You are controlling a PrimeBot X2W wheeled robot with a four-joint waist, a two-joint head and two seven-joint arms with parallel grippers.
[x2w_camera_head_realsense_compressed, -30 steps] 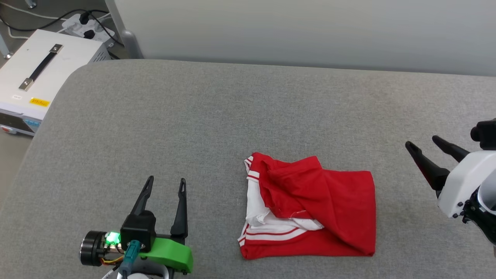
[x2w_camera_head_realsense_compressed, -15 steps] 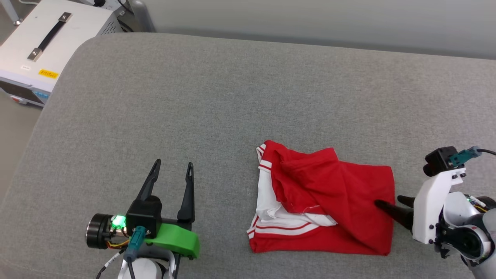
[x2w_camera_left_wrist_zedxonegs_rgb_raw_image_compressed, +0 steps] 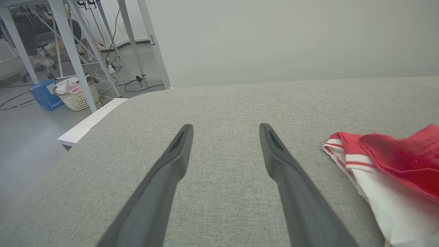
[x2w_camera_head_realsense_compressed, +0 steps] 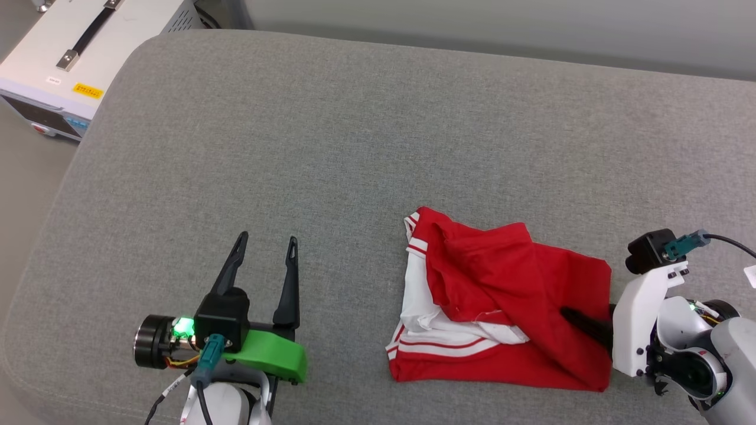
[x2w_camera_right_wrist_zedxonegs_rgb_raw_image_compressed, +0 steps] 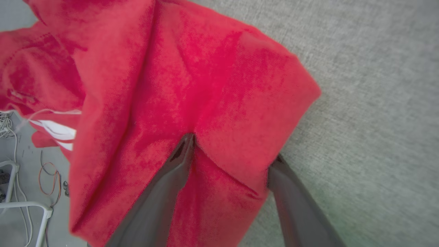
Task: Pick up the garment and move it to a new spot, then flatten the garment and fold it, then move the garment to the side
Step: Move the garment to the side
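Observation:
The garment, red with white sleeves and striped trim, lies loosely folded on the grey cushioned surface. My right gripper reaches in low from the right at the garment's right edge. In the right wrist view the garment has a fold lying between the right gripper's spread fingers, one finger on top of the cloth and the other at its edge. My left gripper hovers open above bare cushion to the left of the garment, holding nothing. The left gripper has the garment's striped sleeve to its right.
A white equipment box with a black handle stands off the cushion's far left corner. Metal table legs, a white basket and a blue box are on the floor beyond. A pale wall runs behind the cushion.
The head camera has tilted and turned. My right gripper came down from the right and pushed its fingers onto the garment's right edge. The left gripper has stayed put.

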